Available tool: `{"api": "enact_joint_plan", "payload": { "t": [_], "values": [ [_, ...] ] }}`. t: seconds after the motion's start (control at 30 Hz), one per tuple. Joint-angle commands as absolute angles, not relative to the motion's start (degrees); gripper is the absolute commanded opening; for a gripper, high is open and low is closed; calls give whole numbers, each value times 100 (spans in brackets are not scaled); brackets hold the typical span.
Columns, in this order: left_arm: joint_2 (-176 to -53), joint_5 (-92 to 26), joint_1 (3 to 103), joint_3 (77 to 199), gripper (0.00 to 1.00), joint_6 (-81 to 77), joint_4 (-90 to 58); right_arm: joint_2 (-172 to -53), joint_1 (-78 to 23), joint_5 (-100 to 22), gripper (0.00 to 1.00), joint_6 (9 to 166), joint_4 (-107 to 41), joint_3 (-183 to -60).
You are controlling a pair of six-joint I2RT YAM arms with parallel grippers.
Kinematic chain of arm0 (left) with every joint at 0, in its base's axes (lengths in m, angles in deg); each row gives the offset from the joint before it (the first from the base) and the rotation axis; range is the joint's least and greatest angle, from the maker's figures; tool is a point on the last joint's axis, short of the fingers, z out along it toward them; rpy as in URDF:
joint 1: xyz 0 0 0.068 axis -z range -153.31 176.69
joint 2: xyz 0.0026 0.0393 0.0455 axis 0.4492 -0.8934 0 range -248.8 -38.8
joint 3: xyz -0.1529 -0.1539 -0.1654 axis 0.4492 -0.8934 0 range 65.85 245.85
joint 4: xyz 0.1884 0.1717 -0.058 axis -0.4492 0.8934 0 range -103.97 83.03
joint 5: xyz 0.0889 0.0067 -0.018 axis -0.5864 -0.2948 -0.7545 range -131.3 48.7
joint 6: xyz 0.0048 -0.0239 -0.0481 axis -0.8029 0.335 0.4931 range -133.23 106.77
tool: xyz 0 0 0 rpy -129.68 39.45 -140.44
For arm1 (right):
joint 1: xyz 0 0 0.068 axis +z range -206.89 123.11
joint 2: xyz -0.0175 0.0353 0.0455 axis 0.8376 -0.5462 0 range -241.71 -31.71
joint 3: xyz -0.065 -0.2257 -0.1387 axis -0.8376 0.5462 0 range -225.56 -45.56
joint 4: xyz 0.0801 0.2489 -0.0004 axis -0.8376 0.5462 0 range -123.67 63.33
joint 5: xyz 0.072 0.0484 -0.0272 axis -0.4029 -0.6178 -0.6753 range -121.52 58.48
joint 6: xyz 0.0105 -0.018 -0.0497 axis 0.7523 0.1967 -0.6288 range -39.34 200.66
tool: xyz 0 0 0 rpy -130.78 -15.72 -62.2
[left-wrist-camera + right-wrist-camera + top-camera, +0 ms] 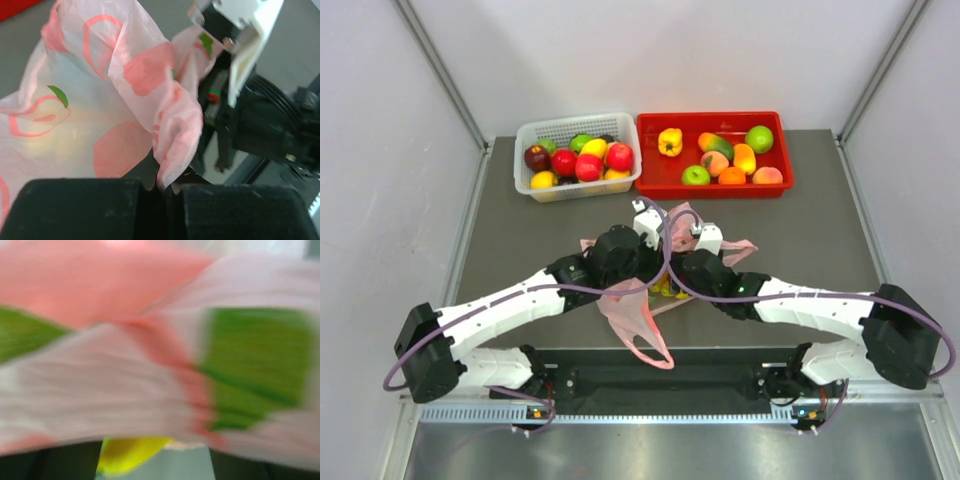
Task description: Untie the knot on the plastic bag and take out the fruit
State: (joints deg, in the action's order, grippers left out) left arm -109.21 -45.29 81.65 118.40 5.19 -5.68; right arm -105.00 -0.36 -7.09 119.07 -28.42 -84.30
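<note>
The pink plastic bag (638, 300) lies crumpled at the table's middle under both grippers, one loop handle (650, 345) trailing toward the near edge. My left gripper (166, 186) is shut on a fold of the bag (175, 125). My right gripper (705, 240) is pressed against the bag from the right. Blurred pink and green plastic (150, 365) fills its view, and its dark fingers (40, 465) stand apart below it. A yellow fruit (127, 455) shows under the plastic, also in the top view (666, 290). The knot is hidden.
A white basket (578, 158) of fruit stands at the back left. A red tray (713, 152) with several fruits stands at the back right. The right gripper's white body (250, 40) sits close beside my left fingers.
</note>
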Motion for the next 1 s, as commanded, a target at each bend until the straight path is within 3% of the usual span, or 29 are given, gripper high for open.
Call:
{"api": "enact_joint_plan", "payload": {
  "t": [0.0,0.23,0.5,0.6,0.7,0.8,0.83,0.93,0.97],
  "values": [
    [-10622,-4402,8233,11596,0,690,-791,-10658,85,47,75,12197,-3201,-8897],
    [-10560,-4525,8233,11173,0,839,-1089,-10843,94,566,88,12119,-3059,-9091],
    [-10499,-4947,8233,11059,0,822,-1178,-11362,-38,549,91,11775,-3235,-9381],
    [-10428,-5087,8198,11006,0,822,-1186,-11494,-82,426,87,11643,-3508,-9328],
    [-10358,-5140,8171,10953,0,831,-1178,-11433,-108,321,70,11556,-3517,-9258],
    [-10323,-5219,8128,10892,0,866,-1178,-11196,-117,180,43,11468,-3473,-9118],
    [-10314,-5220,8119,10883,0,875,-1178,-10943,-117,119,28,11389,-3456,-9074],
    [-10287,-5307,8075,10874,0,901,-1186,-10195,-134,-294,3,11196,-3385,-8837],
    [-10270,-5299,8049,10883,0,901,-1195,-10002,-169,-782,1,11117,-3220,-8775]
  ]
}}
